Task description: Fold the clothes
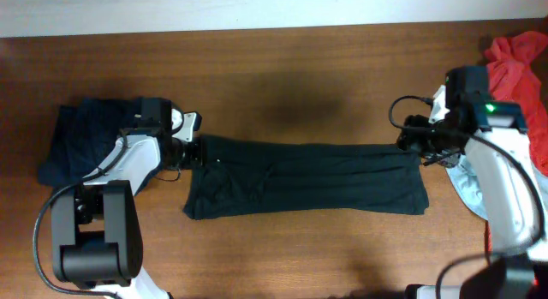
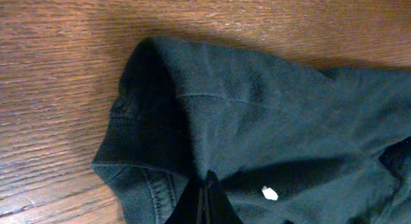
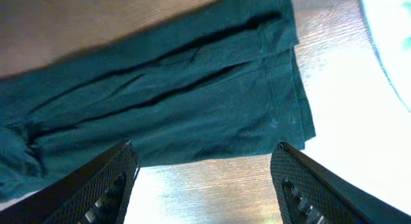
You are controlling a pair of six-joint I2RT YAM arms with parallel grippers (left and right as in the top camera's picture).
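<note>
The black-navy shirt is lying across the middle of the wooden desk, drawn out into a long flat band that runs left to right. Its cloth is showing shallow lengthwise creases, and the lower left corner is spreading a little wider than the rest. In the left wrist view its ribbed collar is curling up off the wood, with a small white speck sitting on the cloth nearby.

Three other garments are resting away from it. A navy garment is lying bunched at the left edge of the desk, a red-orange garment is heaped in the far right corner, and a pale grey-blue garment is lying partly hidden beneath the right arm.

The left arm is reaching in over the navy garment, with the left tool sitting at the shirt's left end. Its fingers are pressing together, pinching a fold of the shirt near the collar.

The right arm is bending in from the right edge, holding the right tool at the upper right corner of the shirt. Its fingers are standing wide apart with nothing between them, and the shirt's end is lying flat just beneath.
</note>
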